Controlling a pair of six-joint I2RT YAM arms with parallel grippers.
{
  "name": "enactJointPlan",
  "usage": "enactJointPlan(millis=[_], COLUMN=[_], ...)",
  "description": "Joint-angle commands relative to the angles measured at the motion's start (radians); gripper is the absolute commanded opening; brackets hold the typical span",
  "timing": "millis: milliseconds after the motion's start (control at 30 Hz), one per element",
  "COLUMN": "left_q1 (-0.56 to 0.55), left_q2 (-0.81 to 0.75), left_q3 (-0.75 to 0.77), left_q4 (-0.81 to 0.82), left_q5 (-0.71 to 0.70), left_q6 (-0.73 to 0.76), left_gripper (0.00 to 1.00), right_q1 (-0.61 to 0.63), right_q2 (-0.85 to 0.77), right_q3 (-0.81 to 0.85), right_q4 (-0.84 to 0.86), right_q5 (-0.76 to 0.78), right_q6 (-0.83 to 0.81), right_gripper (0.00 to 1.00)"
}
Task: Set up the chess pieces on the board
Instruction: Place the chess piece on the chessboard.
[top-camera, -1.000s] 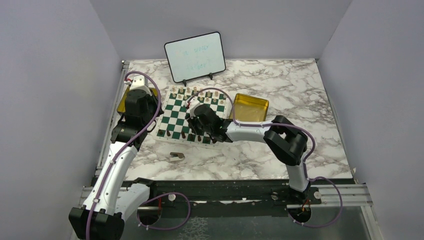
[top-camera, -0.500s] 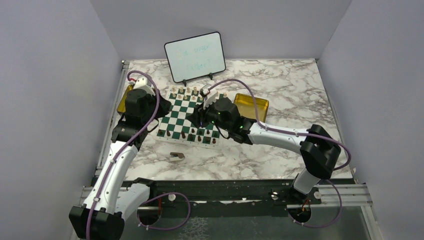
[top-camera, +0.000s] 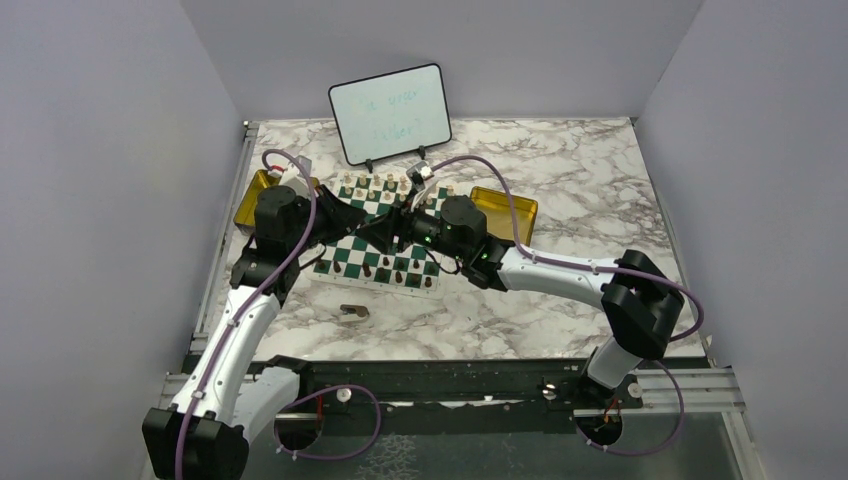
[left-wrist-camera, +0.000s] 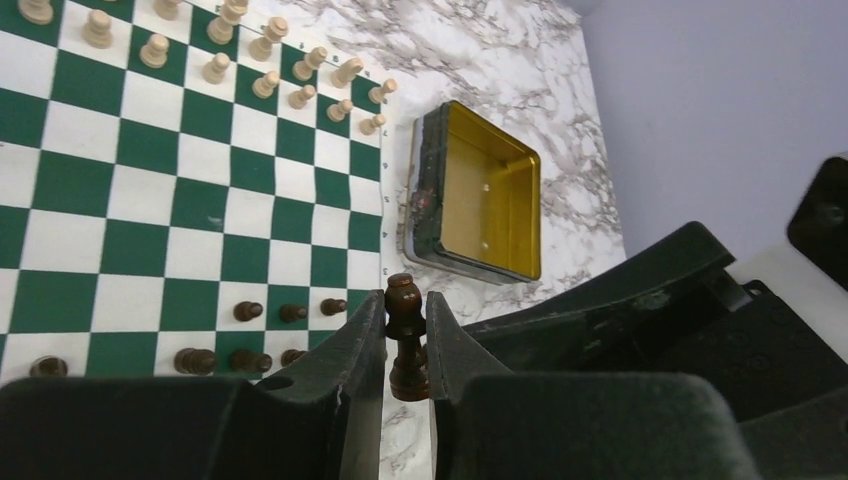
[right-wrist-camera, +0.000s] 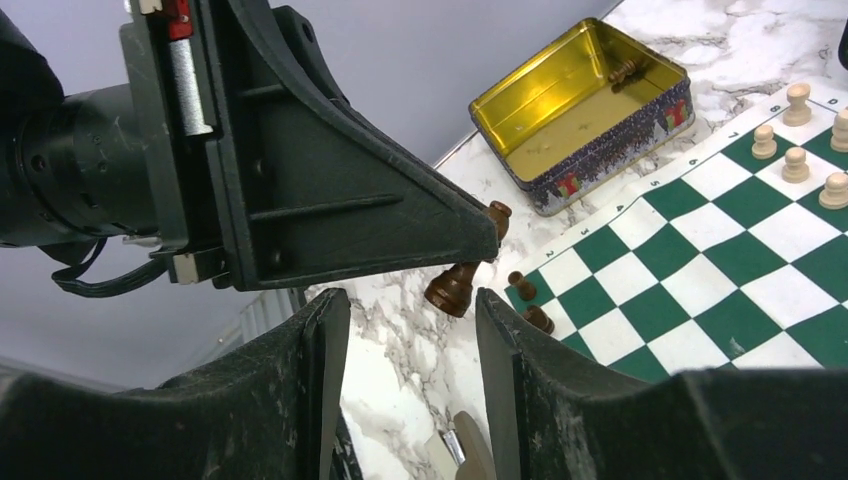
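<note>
Within the last second the left arm has swung in and the right has risen over the board, and now they meet nose to nose above its middle. The left gripper is clenched on a dark brown piece, tall with a rounded head, held by its waist. The right gripper, which was down over the board's near rows, has spread its fingers; they flank the piece's base without touching it. This reads as a handover about to close. On the board's far rows the light pieces stand ranked. The dark pieces on its near rows look incomplete, and one more lies in the gold tin left of the board.
</note>
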Motion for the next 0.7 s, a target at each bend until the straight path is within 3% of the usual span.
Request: enactJointPlan(millis=[0, 167, 400, 533, 667], left_q1=[-0.003, -0.003, -0.003, -0.003, -0.003], left_q2=[-0.029, -0.025, -0.02, -0.008, 0.01], left_q3=[-0.005, -0.001, -0.004, 0.018, 0.064], left_q4=[0.088, 0.11, 0.123, 0.076, -0.003], left_q5=[0.094, 0.136, 0.197, 0.232, 0.256], left_q6=[-0.075, -0.102, -0.126, -0.083, -0.023], left_gripper=[0.16, 0.17, 0.2, 0.36, 0.56], right_q1=[0.001, 0.002, 0.002, 0.0, 0.001], right_q2=[-0.012, -0.013, -0.036, -0.068, -0.122], right_q3=[0.012, 0.014, -0.044, -0.117, -0.199], right_q4=[0.034, 0.026, 0.099, 0.155, 0.193], right_q5=[0.017, 0.03, 0.041, 0.002, -0.086], right_q6=[0.04, 0.023, -0.079, -0.213, -0.368], right_gripper=[0.53, 0.48, 0.13, 0.02, 0.01])
